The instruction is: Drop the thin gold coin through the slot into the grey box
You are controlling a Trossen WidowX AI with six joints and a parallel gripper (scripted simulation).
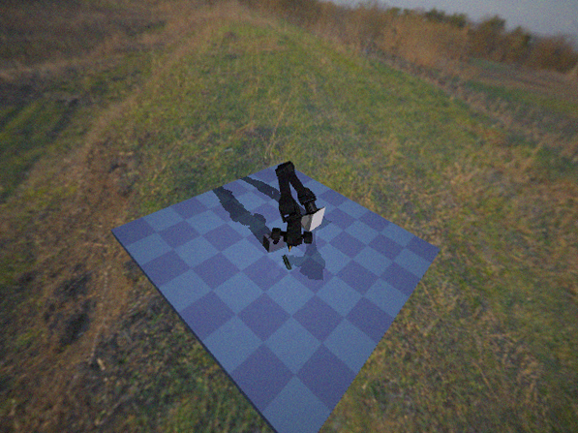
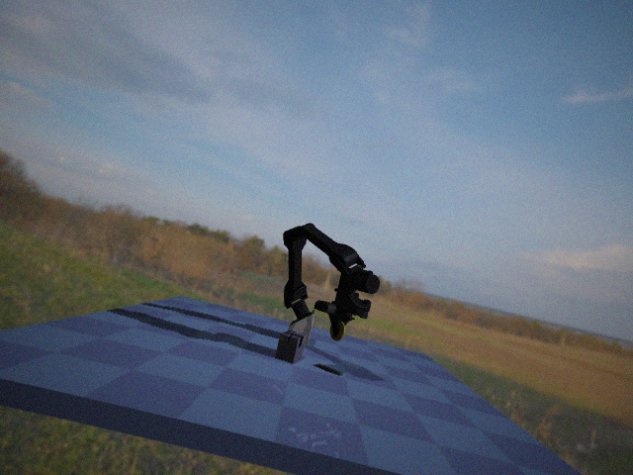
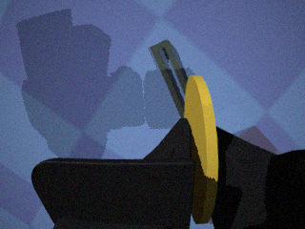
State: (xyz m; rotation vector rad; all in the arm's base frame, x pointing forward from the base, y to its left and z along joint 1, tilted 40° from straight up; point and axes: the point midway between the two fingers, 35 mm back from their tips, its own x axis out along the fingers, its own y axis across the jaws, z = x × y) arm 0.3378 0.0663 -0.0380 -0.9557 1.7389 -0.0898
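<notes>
I have the jaws clamped edge-on around the gold coin [image 3: 201,147], which hangs in the air above the checkered counter [image 2: 153,378]. The dark-green holder [image 3: 170,71] lies below on the counter, and the grey box [image 2: 294,341] sits just beside it.

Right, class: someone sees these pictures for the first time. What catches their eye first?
The yellow coin, clamped on edge in the black jaws and lifted off the floor. Below it lies the empty green holder on the blue checkered floor, and the grey box stands close beside the arm.
</notes>
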